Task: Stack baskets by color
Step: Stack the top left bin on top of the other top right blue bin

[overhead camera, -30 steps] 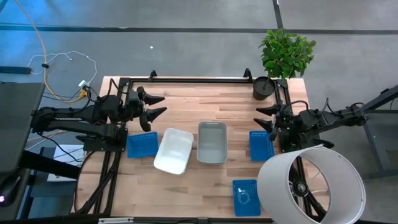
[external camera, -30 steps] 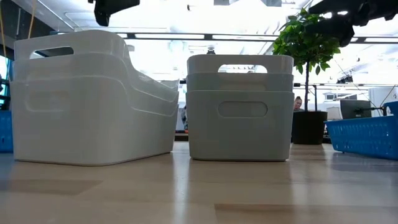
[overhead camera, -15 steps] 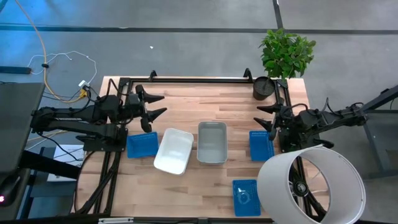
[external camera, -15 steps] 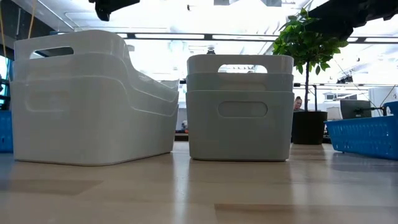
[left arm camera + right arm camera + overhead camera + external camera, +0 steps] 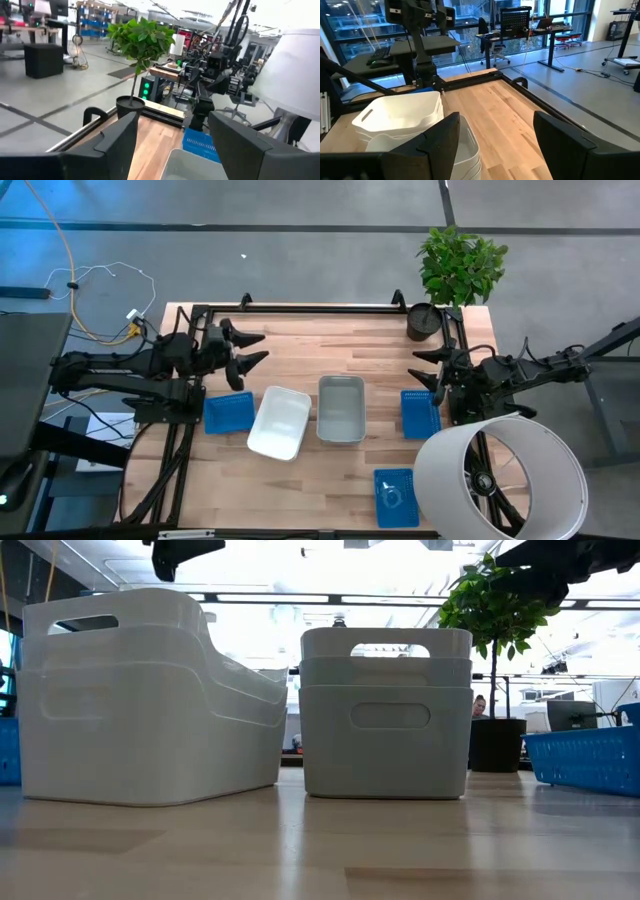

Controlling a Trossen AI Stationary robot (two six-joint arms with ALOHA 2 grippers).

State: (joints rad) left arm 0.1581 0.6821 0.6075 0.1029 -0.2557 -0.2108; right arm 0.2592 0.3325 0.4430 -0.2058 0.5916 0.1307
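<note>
A stack of nested white baskets and a stack of nested grey baskets rest on their bases side by side at the table's middle; in the low view the white stack stands left of the grey one. Single blue mesh baskets lie at the left, at the right and near the front edge. My left gripper hovers open above the table's far left, pointing level toward the right. My right gripper hovers open at the right, above the right blue basket's far end.
A large white cylinder stands over the near right corner. A potted green plant with a dark pot sits at the far right corner. A black frame rail runs along the far edge. Bare wood lies between the grippers.
My right gripper has rolled slightly about its own pointing line while staying in place. Nothing on the table has moved.
</note>
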